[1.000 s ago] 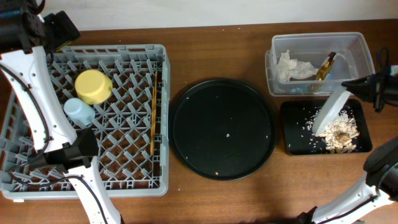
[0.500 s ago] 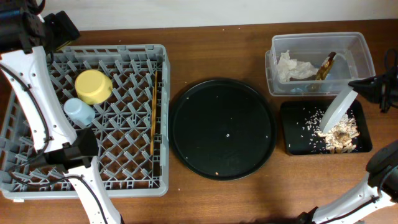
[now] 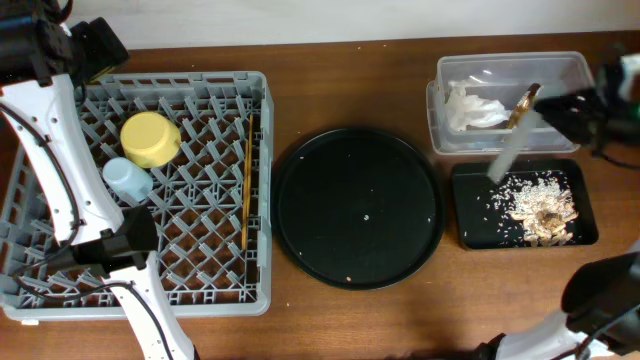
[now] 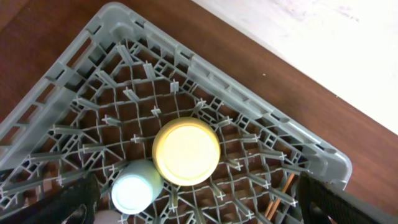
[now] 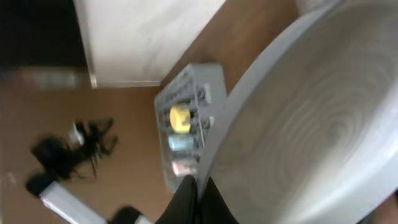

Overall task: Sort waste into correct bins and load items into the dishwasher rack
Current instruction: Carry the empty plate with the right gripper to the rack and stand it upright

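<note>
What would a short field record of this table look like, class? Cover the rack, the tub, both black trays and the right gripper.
dishwasher rack: yellow bowl, light-blue cup, chopsticks
clear tub: napkin, wrapper
rectangular black tray: food scraps
round black tray: only a few specks
right gripper: shut on grey plate, held tilted

The brown wooden table (image 3: 350,320) is occupied by a grey rack (image 3: 180,78) at 9 o'clock, a round black tray (image 3: 330,200) centrally, a clear tub (image 3: 510,60) at 2 o'clock and a shallow black tray (image 3: 475,228) at 3 o'clock.

Overhead straight down over table (image 3: 350,322); all three views share rack (image 4: 219,82).
</note>
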